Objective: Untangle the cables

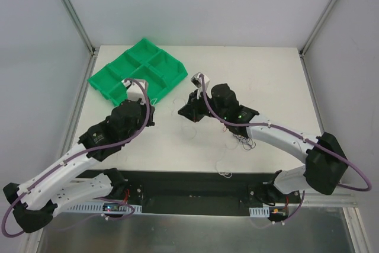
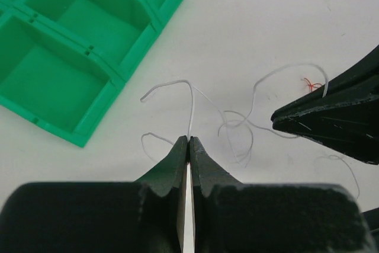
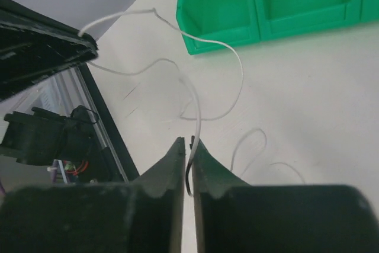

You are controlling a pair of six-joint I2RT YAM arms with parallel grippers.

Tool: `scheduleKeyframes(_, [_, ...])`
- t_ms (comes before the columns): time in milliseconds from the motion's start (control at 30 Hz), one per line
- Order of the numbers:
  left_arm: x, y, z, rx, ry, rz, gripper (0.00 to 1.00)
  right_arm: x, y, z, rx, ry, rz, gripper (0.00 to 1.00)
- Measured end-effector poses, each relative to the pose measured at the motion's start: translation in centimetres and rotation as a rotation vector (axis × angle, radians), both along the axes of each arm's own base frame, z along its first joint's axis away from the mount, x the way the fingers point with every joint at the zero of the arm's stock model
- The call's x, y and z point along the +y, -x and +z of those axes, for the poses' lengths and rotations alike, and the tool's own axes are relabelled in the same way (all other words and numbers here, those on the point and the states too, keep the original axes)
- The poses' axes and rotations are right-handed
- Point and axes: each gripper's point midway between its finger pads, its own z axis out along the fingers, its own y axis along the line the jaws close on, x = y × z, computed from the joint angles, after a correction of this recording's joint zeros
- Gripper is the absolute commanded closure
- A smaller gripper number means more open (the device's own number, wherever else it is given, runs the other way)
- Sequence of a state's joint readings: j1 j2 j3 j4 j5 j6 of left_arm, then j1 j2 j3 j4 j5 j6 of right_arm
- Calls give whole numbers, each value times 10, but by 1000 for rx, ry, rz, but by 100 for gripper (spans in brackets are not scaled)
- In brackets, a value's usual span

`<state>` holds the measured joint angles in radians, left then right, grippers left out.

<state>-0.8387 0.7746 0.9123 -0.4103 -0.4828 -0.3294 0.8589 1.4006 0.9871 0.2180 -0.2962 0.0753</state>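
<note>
Thin white cables lie loosely tangled on the white table (image 1: 260, 81) between my two grippers. My left gripper (image 2: 189, 140) is shut on one white cable (image 2: 192, 102), which rises from its tips and loops toward the tangle (image 2: 237, 128). My right gripper (image 3: 188, 141) is shut on a white cable (image 3: 198, 114) with a black end between its fingers. That cable arcs across to the left gripper's fingers (image 3: 53, 48). In the top view the left gripper (image 1: 152, 109) and right gripper (image 1: 183, 111) face each other closely. A small red wire bit (image 2: 311, 84) sits by the right fingers (image 2: 331, 119).
A green compartment bin (image 1: 137, 70) stands at the back left, just beyond the left gripper; it also shows in the left wrist view (image 2: 77, 51) and the right wrist view (image 3: 272, 4). More loose thin wires (image 1: 243, 141) lie near the right arm, and others (image 1: 224, 173) at the table's front edge.
</note>
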Motion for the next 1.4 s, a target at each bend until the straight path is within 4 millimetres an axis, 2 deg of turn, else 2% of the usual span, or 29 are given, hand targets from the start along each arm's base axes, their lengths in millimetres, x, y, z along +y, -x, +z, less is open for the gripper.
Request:
scheduleKeyframes(167, [-19,-10,-35,111,-35,8,100,-5,1,-17,74,24,-29,59])
scheduleKeyframes(267, [-35,-11,-62,197,-66,-27,100,-12,5,-40,120,76,-29,47])
scheduleKeyframes(333, [-44,-10,-73,235,-76,-58,100,-23,14,-64,158,124,-29,41])
scheduleKeyframes(367, [-49,-9,-78,252,-77,-76,100,-35,23,-84,189,168,-30,38])
scheduleKeyframes(500, [-67,-5,-92,311,-72,-152,100,-75,44,-115,253,244,-69,36])
scheduleKeyframes(600, [-84,-4,-104,370,-78,-208,100,-107,40,-106,229,216,-158,36])
scheduleKeyframes(667, [-98,-5,-116,421,-86,-246,100,-129,31,-87,178,160,-236,36])
scheduleKeyframes(733, [-108,-6,-128,468,-99,-270,94,-148,23,-69,126,109,-311,36])
scheduleKeyframes(900, [-126,-9,-155,558,-141,-311,64,-174,23,-39,42,37,-390,36])
scheduleKeyframes(967, [-130,-10,-165,586,-162,-323,47,-179,25,-35,25,27,-403,36])
scheduleKeyframes(1067, [-132,-10,-177,615,-191,-332,27,-184,28,-41,30,36,-413,36])
scheduleKeyframes(1200, [-136,-12,-184,631,-208,-343,24,-187,31,-56,62,66,-418,36])
scheduleKeyframes(1400, [-144,-17,-192,643,-228,-345,35,-189,33,-65,80,83,-420,36])
